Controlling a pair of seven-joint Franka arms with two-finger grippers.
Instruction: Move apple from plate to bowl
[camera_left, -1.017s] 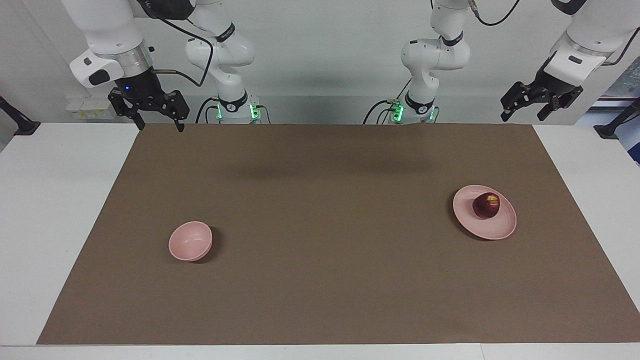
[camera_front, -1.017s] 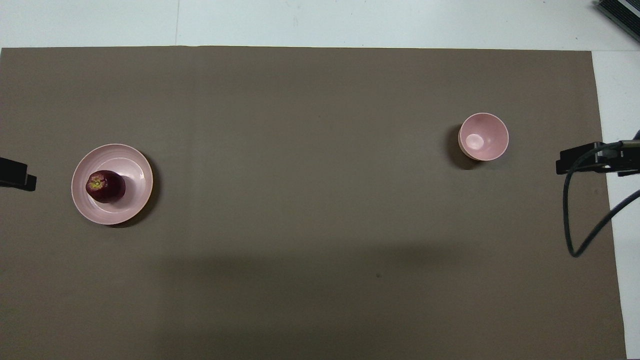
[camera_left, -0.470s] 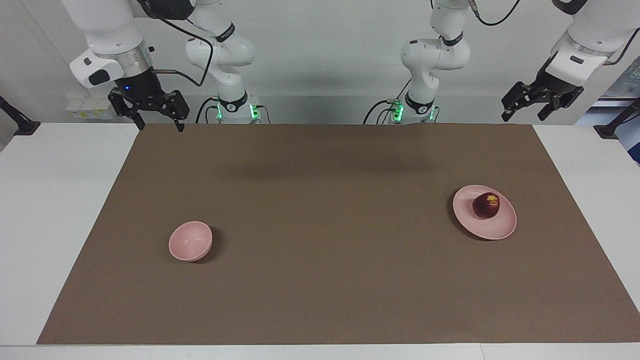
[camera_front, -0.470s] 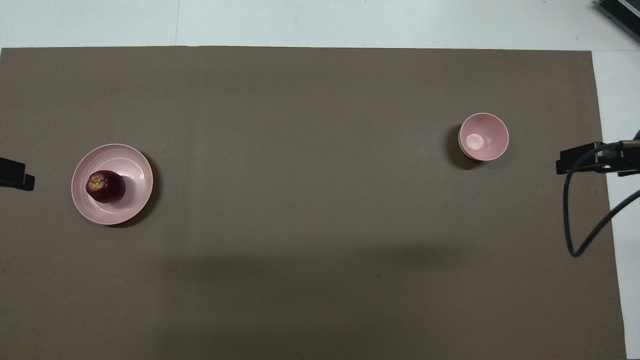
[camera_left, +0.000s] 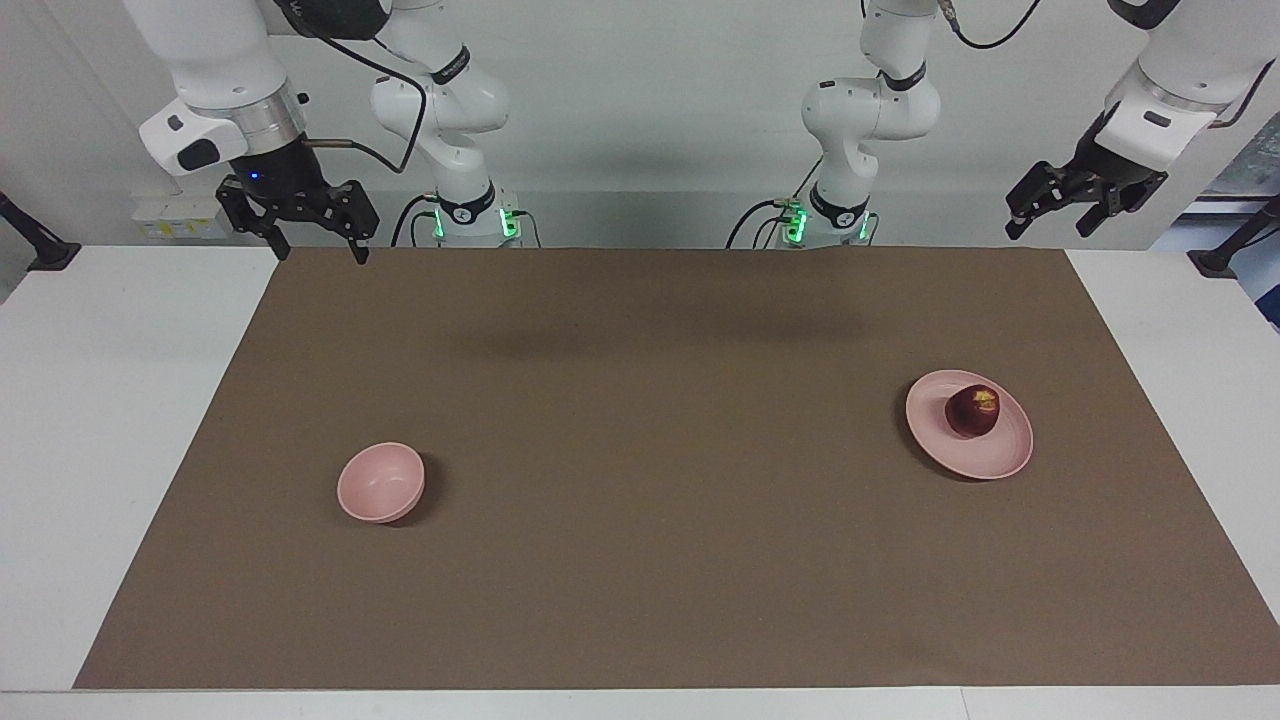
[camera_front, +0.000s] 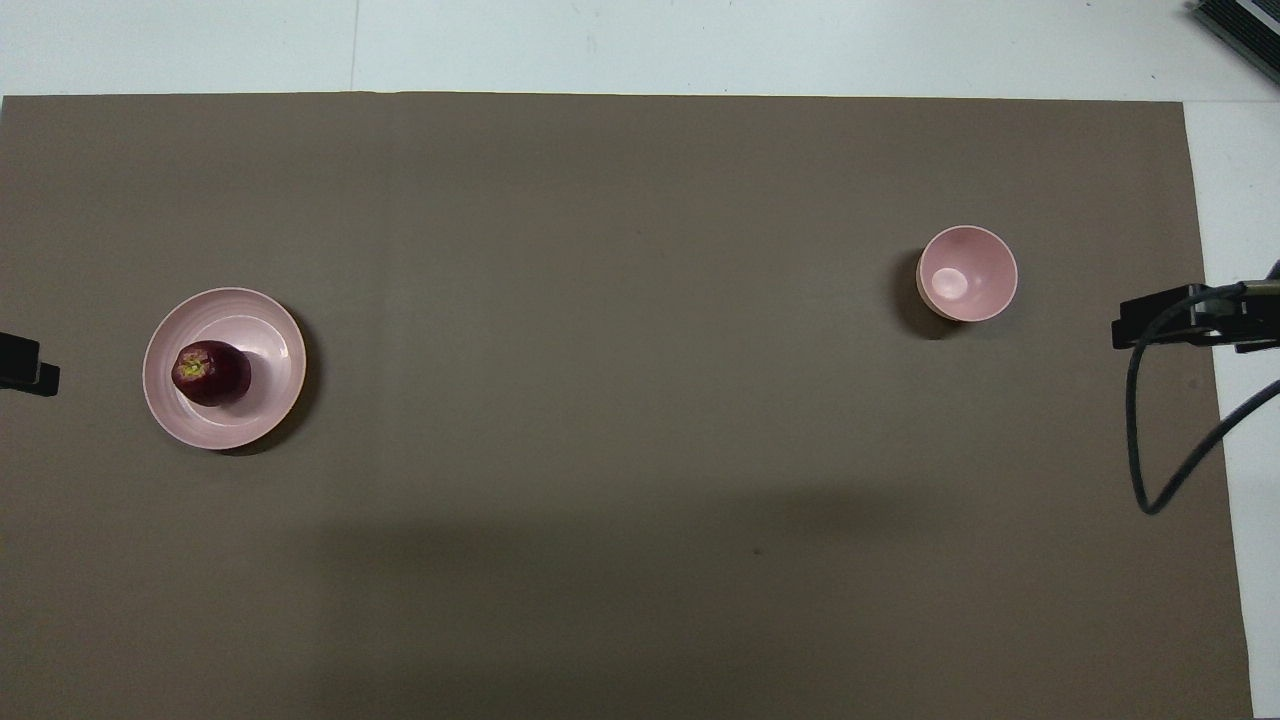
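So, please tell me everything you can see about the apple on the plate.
The apple is small, round and dark red, with a yellowish patch around its top. Its skin looks smooth and slightly glossy. It sits upright on the flat pale pink plate, off the plate's centre, at the left arm's end of the table. Only the plate touches it; no gripper is near it.

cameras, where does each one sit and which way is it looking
Facing view: high across the table, facing the robots; both arms show only in part, left gripper and right gripper open and raised by the mat's corners.
Overhead view: above the robots' end, looking steeply down; only gripper parts at the side edges.
Shared: apple on plate, empty bowl, half a turn apart.
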